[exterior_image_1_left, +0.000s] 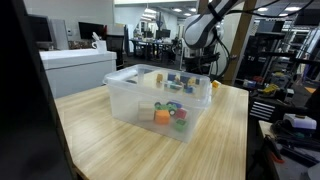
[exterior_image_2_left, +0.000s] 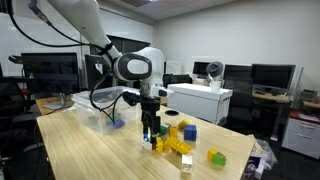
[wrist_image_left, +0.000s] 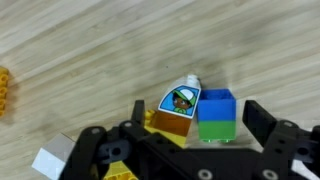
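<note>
Wrist view: gripper (wrist_image_left: 182, 135), jaws spread, holding nothing. We log the picture block (wrist_image_left: 180, 103) at lower centre of frame, in line between the jaws, with the blue block (wrist_image_left: 217, 104) just beside it, rightward.

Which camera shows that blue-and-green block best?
The wrist view: the blue-and-green block sits close up, colours plain. In both exterior views it is too small to pick out among the other blocks.
</note>
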